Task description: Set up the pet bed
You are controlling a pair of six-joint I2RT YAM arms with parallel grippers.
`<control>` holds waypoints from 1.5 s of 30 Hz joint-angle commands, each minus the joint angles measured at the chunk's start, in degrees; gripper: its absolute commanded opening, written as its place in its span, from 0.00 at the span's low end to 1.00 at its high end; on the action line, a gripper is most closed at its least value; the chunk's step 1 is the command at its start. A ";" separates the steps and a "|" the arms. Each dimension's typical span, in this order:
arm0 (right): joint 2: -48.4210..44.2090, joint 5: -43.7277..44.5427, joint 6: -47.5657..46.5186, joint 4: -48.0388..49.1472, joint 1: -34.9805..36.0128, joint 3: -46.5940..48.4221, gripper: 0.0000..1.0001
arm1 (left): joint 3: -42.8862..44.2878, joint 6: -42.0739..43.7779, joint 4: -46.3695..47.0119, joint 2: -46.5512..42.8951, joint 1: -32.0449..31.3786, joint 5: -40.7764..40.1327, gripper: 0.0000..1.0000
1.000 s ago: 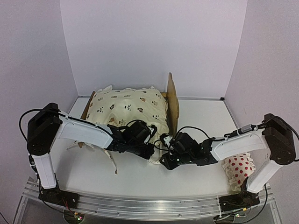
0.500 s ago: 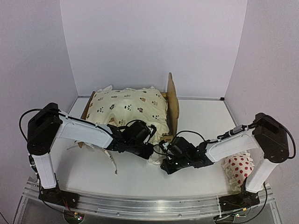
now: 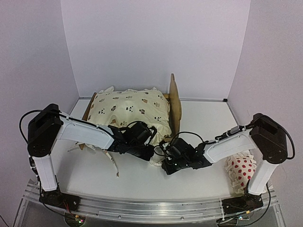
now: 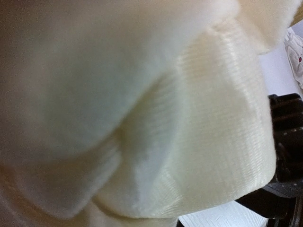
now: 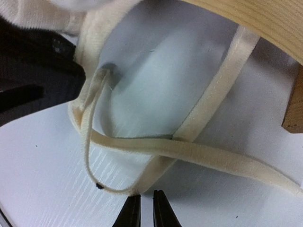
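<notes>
At the back left of the white surface (image 3: 203,123), the light plywood pet bed with scalloped ends (image 3: 175,101) is filled by a cream animal-print ruffled cushion (image 3: 130,109), whose near right corner is draped past the bed's near side. That corner is pinched by the left gripper (image 3: 150,152). Just beside it, the right gripper (image 5: 146,209) is held over flat cream ties (image 5: 189,151), jaws almost together, nothing seen between them. A white red-dotted pillow (image 3: 242,170) is seen by the right arm's base.

A fixed camera high at the near edge looks down across the whole table (image 3: 203,123). The left wrist camera sits tight against the cushion (image 3: 132,109) corner, also visible from above.
</notes>
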 commanded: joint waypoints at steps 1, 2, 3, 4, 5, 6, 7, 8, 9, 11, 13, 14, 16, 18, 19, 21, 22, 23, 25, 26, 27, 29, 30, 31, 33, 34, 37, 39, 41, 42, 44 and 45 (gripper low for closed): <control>2.65 0.24 -1.53 3.48 0.15 5.07 0.13 | 3.74 -0.68 2.12 -0.12 -0.77 1.76 0.13; 2.91 0.23 -1.30 3.56 0.09 5.42 0.13 | 3.82 -0.68 2.03 -0.10 -0.77 1.82 0.13; 3.00 0.25 -1.07 3.68 0.05 5.69 0.13 | 3.88 -0.72 1.92 -0.07 -0.77 1.86 0.13; 2.84 0.27 -0.81 3.81 0.03 5.85 0.13 | 3.89 -0.76 1.86 -0.05 -0.77 1.91 0.13; 2.62 0.27 -0.60 3.93 0.03 5.95 0.13 | 3.88 -0.80 1.80 -0.04 -0.75 1.98 0.13; 2.40 0.27 -0.38 4.01 0.04 6.03 0.14 | 3.88 -0.86 1.73 -0.03 -0.74 2.03 0.13; 2.16 0.24 -0.02 4.03 0.03 6.14 0.14 | 3.88 -0.92 1.70 -0.08 -0.77 2.10 0.13; 1.92 0.22 0.35 4.11 0.04 6.25 0.15 | 3.88 -0.98 1.69 -0.13 -0.77 2.22 0.13; 1.79 0.27 0.89 4.20 0.05 6.35 0.15 | 3.88 -1.11 1.73 -0.12 -0.77 2.30 0.13; 1.65 0.50 2.12 4.68 0.03 6.54 0.16 | 3.92 -1.42 1.78 -0.21 -0.77 2.47 0.13; 1.69 1.80 3.71 5.79 0.03 6.35 0.18 | 3.77 -2.00 1.79 -0.45 -0.77 2.48 0.13; 1.78 3.20 4.53 6.32 0.05 6.29 0.19 | 3.65 -2.28 1.82 -0.65 -0.77 3.28 0.13; 2.40 5.07 6.55 6.98 -0.01 6.75 0.21 | 3.35 -2.89 2.11 -1.07 -0.77 4.72 0.13; 3.30 5.53 7.75 7.84 -0.06 7.65 0.21 | 3.14 -3.53 2.40 -1.34 -0.77 5.52 0.13; 3.93 5.64 8.25 8.20 -0.08 8.16 0.21 | 3.00 -3.78 2.69 -1.46 -0.77 6.00 0.13; 4.95 6.00 9.16 8.62 -0.05 8.92 0.22 | 2.66 -4.30 3.32 -1.67 -0.77 6.91 0.13; 5.25 6.15 9.54 8.67 -0.07 9.13 0.22 | 2.55 -4.55 3.43 -1.74 -0.76 7.13 0.13; 5.32 6.31 9.91 8.74 -0.08 9.18 0.22 | 2.42 -4.73 3.53 -1.81 -0.76 7.41 0.13; 5.29 6.85 10.42 8.83 -0.09 9.18 0.23 | 2.16 -5.27 3.83 -1.93 -0.77 7.90 0.13; 5.26 7.30 10.75 8.85 -0.11 9.18 0.25 | 1.97 -5.70 4.24 -2.00 -0.77 8.33 0.13; 5.17 8.20 11.31 8.85 -0.18 9.05 0.25 | 1.82 -6.07 4.60 -2.10 -0.77 8.66 0.13; 4.68 10.63 13.29 8.83 -0.50 8.31 0.28 | 1.46 -7.18 5.39 -2.45 -0.73 9.81 0.13; 4.37 12.00 14.34 8.83 -0.67 8.01 0.29 | 1.34 -7.74 5.53 -2.62 -0.77 10.15 0.13; 3.99 13.11 15.50 8.83 -0.89 7.72 0.29 | 1.19 -8.41 5.58 -2.82 -0.77 10.41 0.13; 3.49 14.41 16.97 8.83 -1.07 7.60 0.29 | 0.85 -9.50 5.60 -3.60 -0.76 10.57 0.13; 3.35 14.87 17.19 8.83 -1.12 7.65 0.30 | 0.60 -10.04 5.57 -3.95 -0.77 10.70 0.13; 3.36 16.21 18.21 8.13 -1.13 7.66 0.30 | 0.12 -11.02 5.90 -5.17 -0.77 11.48 0.13; 3.47 17.49 19.30 6.53 -1.11 7.66 0.31 | -0.31 -11.29 6.20 -6.19 -0.76 11.32 0.13; 3.71 17.90 20.04 4.39 -1.10 7.90 0.31 | -0.83 -11.35 6.17 -7.33 -0.77 10.59 0.13; 3.80 17.44 19.86 3.75 -1.09 8.03 0.32 | -1.02 -10.96 5.96 -7.76 -0.75 10.13 0.13; 3.75 14.84 18.15 2.92 -1.11 8.37 0.32 | -1.21 -9.86 4.85 -8.62 -0.77 8.49 0.16; 3.45 13.24 17.04 2.58 -1.10 8.43 0.32 | -1.30 -9.03 3.81 -9.04 -0.77 6.96 0.19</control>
